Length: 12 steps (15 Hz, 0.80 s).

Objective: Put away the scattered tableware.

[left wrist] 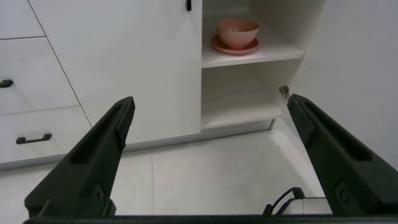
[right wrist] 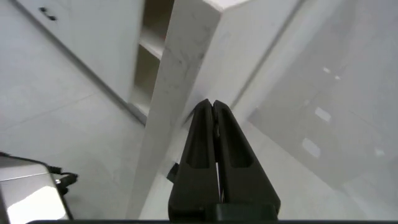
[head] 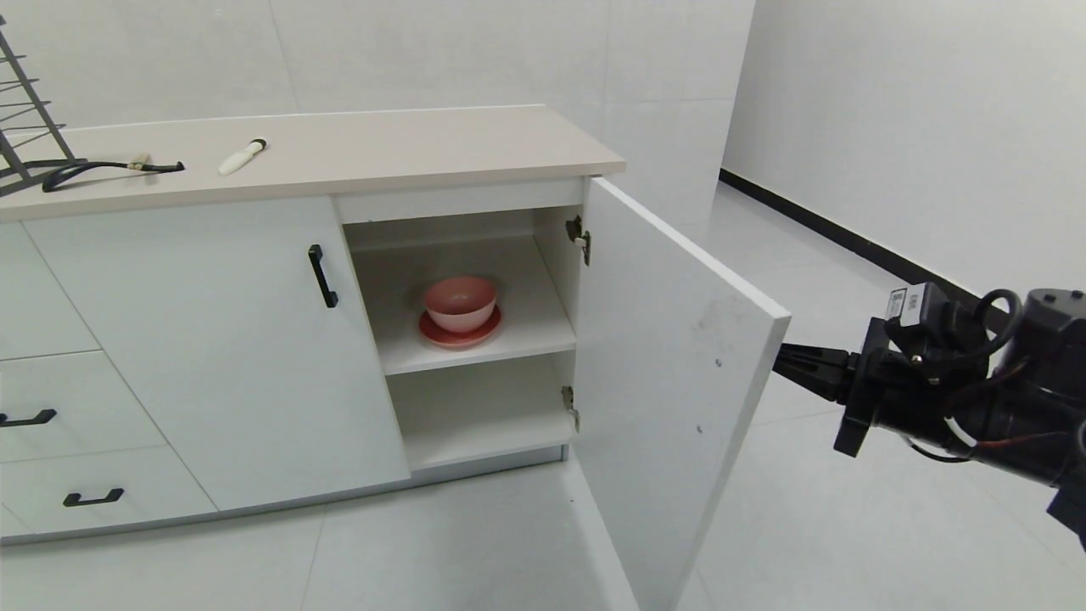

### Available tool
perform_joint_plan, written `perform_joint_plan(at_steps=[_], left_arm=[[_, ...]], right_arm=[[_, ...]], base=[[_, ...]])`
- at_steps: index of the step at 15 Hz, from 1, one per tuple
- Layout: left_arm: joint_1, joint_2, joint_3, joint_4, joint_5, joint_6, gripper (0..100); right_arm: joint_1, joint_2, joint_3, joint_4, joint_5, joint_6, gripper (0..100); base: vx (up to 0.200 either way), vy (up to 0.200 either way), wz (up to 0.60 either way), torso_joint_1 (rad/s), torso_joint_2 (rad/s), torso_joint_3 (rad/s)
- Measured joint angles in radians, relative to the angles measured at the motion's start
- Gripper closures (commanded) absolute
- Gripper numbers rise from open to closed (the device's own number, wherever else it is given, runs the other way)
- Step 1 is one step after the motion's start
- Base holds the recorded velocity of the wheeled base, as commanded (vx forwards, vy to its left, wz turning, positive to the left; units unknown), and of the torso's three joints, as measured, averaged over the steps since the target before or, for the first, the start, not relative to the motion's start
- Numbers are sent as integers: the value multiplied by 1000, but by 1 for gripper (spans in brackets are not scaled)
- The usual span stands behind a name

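A pink bowl [head: 460,301] stands on a red plate [head: 459,333] on the upper shelf of the open cabinet; both also appear in the left wrist view, bowl [left wrist: 237,31] on plate [left wrist: 235,46]. On the countertop lie a white-handled utensil [head: 242,157] and a black cable [head: 110,167]. My right gripper [head: 780,361] is shut with nothing in it, its tip at the outer face of the open cabinet door [head: 670,382], near the door's free edge [right wrist: 186,68]. My left gripper [left wrist: 210,102] is open and empty, well above the floor, facing the cabinet.
The cabinet's left door [head: 212,356] is closed, with a black handle [head: 322,276]. Drawers with black handles [head: 93,497] are at the far left. A dark wire rack [head: 25,127] stands at the counter's left end. The lower shelf [head: 484,424] is bare. Tiled floor stretches to the right.
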Motion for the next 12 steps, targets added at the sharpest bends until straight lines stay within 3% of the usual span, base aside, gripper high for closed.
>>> perform_joint_plan(at_steps=[4,12], left_arm=[[0,0,0,1,-1,1,0],[0,0,0,1,-1,2,0]], right_arm=[[59,6,-15,1,-2,0,100],[164,112,-180,6,-1,15,100]], base=[[0,0,0,0,0,0],[0,0,0,0,0,0]])
